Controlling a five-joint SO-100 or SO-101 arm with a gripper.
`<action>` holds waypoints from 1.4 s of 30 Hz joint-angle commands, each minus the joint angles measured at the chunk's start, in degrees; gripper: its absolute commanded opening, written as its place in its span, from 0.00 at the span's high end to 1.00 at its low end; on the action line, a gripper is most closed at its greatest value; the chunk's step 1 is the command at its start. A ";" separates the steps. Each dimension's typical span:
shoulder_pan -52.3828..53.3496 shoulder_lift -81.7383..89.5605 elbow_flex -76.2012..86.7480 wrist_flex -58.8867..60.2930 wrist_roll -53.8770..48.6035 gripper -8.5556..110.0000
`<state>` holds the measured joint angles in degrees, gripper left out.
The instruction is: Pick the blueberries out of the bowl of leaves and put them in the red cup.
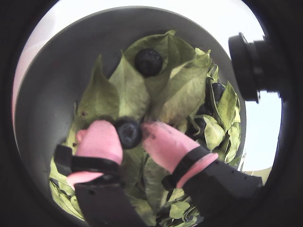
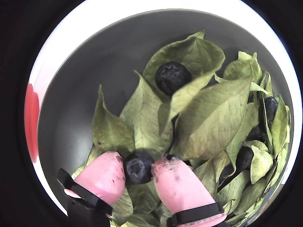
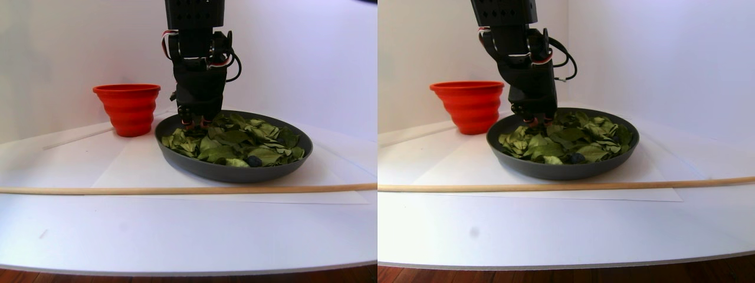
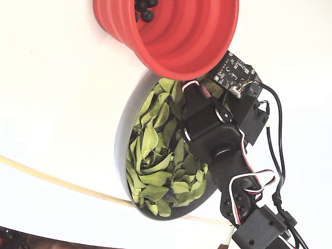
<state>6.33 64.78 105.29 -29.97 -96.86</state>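
Observation:
Both wrist views look down into the dark grey bowl (image 1: 52,80) (image 2: 90,61), heaped with green leaves (image 1: 177,90) (image 2: 213,118). My gripper (image 1: 130,129) (image 2: 138,169) has its pink fingertips (image 2: 102,175) pressed to either side of one blueberry (image 1: 129,133) (image 2: 138,167) lying on the leaves. A second blueberry (image 1: 148,62) (image 2: 173,76) rests farther in, and others (image 2: 271,106) peek out at the right. In the stereo pair view the gripper (image 3: 194,122) is down at the bowl's (image 3: 236,172) back left. The red cup (image 3: 127,109) (image 4: 176,31) stands beside it and holds blueberries (image 4: 144,8).
A thin wooden stick (image 3: 177,190) (image 4: 52,181) lies across the white table in front of the bowl. A black camera module (image 1: 248,66) juts in at the right of a wrist view. The arm's body (image 4: 218,140) hangs over the bowl's right part.

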 commanded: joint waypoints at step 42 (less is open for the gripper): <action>-0.97 13.97 3.69 3.43 -2.20 0.84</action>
<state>5.36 71.10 108.90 -26.81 -98.09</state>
